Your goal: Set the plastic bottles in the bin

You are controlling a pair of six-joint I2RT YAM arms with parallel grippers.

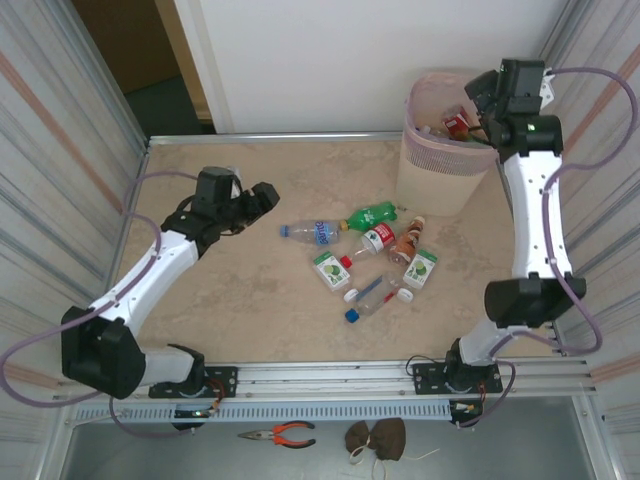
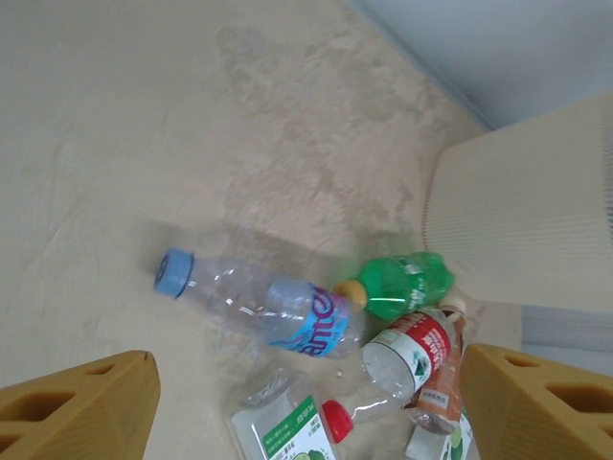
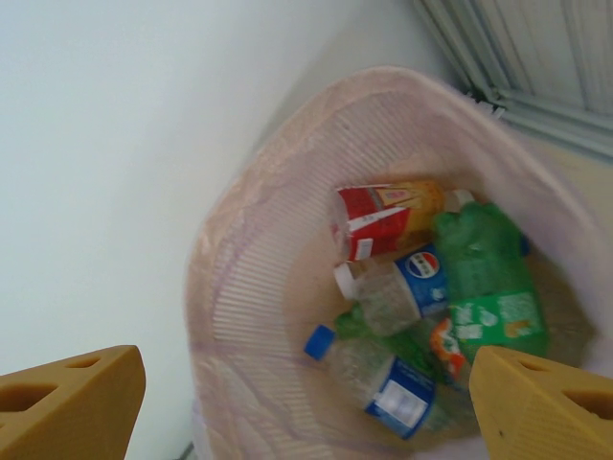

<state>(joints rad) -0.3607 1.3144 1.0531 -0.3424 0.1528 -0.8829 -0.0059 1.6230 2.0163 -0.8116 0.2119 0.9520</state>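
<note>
Left gripper spread empty toward clear blue-capped plastic bottle, likely next pick. Right gripper, spread empty, over pink slatted bin.

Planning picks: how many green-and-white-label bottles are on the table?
2. Left green-label bottle lies beside the red cap; right green-label bottle lies just in front of the brownish bottle. More may be hidden under others.

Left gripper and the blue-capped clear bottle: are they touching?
Apart. The top view shows bare table between the open left gripper and the blue-capped clear bottle lying beyond it.
</note>
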